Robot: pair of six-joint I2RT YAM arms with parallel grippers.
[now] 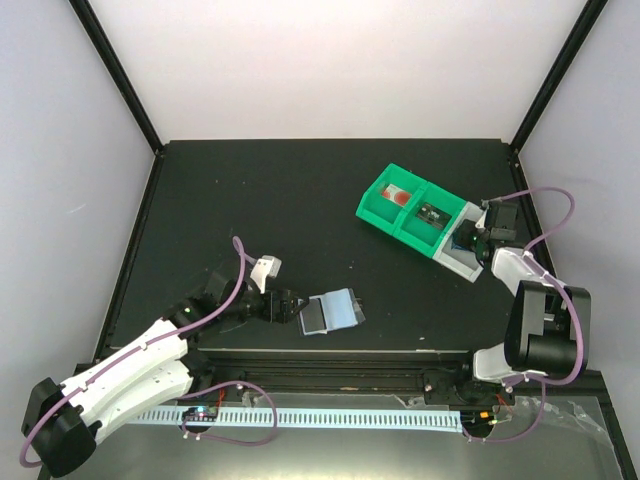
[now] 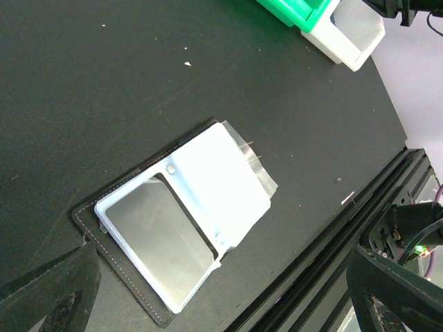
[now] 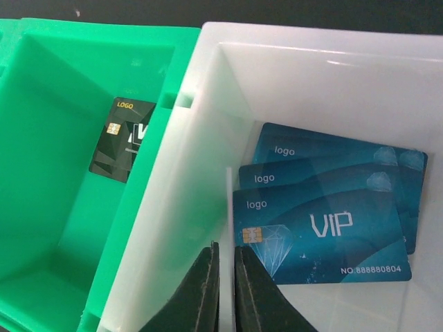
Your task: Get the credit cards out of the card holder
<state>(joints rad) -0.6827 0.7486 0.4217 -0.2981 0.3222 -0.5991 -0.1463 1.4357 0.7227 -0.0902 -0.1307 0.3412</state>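
Observation:
The card holder point(image 1: 332, 312) lies open and flat on the black table, near the front edge. In the left wrist view the card holder point(image 2: 183, 221) shows two pale panels on a dark backing, with no blue card visible in it. My left gripper point(image 2: 221, 304) is open and empty just left of it. Three blue credit cards point(image 3: 325, 235) lie overlapped in the white compartment point(image 3: 291, 76) of the tray. My right gripper point(image 3: 226, 252) hangs over that compartment, starting to open around a thin white-edged card seen edge-on.
The green tray point(image 1: 382, 212) stands at the back right, with a red-and-white item point(image 1: 400, 195) in one compartment and a dark green card point(image 3: 124, 138) in another. A black rail point(image 2: 332, 235) runs along the table's front edge.

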